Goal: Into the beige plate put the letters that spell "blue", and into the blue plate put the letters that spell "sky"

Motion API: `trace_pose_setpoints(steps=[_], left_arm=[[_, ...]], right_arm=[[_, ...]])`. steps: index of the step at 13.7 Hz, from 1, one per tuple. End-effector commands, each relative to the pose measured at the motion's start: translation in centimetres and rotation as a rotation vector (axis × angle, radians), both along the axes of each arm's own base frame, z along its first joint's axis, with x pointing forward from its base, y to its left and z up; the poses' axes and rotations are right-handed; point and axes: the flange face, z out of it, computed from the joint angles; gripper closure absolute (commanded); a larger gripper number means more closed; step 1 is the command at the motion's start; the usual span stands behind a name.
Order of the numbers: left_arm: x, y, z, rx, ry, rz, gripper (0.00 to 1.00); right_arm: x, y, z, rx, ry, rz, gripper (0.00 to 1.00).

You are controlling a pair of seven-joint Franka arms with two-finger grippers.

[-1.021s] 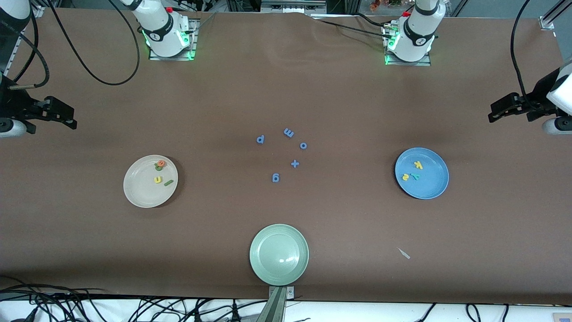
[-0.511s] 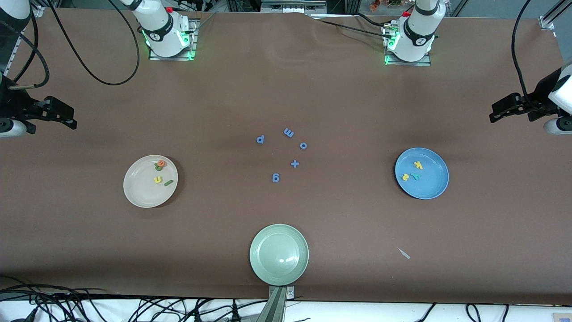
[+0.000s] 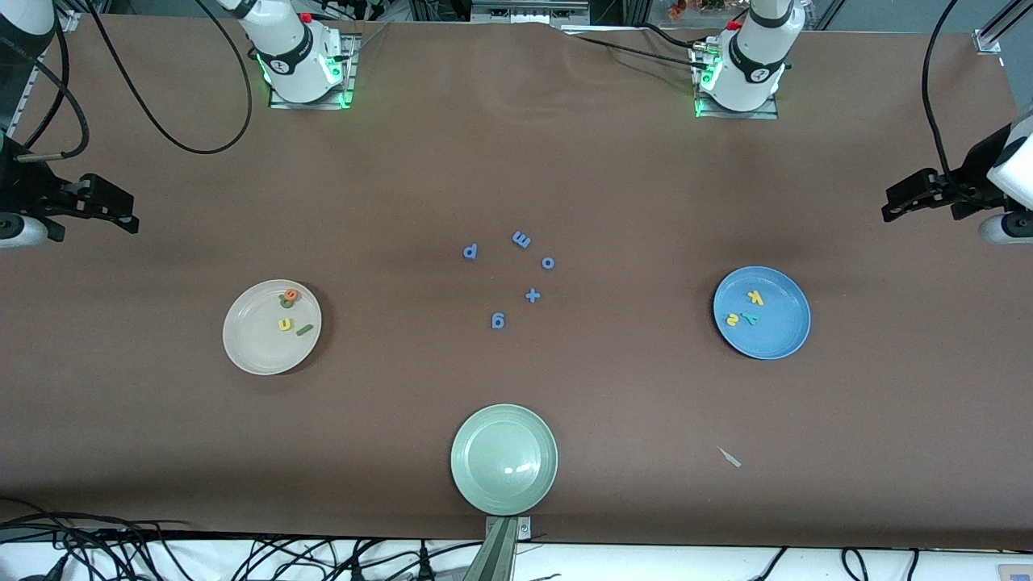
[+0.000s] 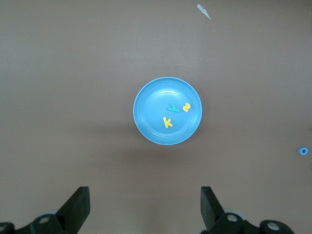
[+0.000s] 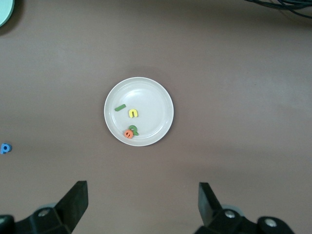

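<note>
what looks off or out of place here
Little stands out. In the beige plate the orange e overlaps the dark green b. A small pale scrap lies on the table near the front camera, toward the left arm's end.

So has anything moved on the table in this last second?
Nothing visibly changed. The beige plate keeps its four letters, the blue plate its three. Both arms wait with fingers open, the left gripper over the blue plate, the right gripper over the beige plate.
</note>
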Motion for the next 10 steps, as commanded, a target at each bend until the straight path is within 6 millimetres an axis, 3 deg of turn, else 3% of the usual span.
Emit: trace_pose_setpoints(steps=[1, 10], left_arm=[[0.19, -0.44, 0.25, 0.002, -0.008, 0.020, 0.00], [0.36, -0.67, -0.03, 0.006, -0.003, 0.020, 0.00]], right_arm=[[-0.09, 0.01, 0.37, -0.013, -0.004, 0.003, 0.00], [-0.05, 0.04, 0.41, -0.010, -0.004, 0.003, 0.00]])
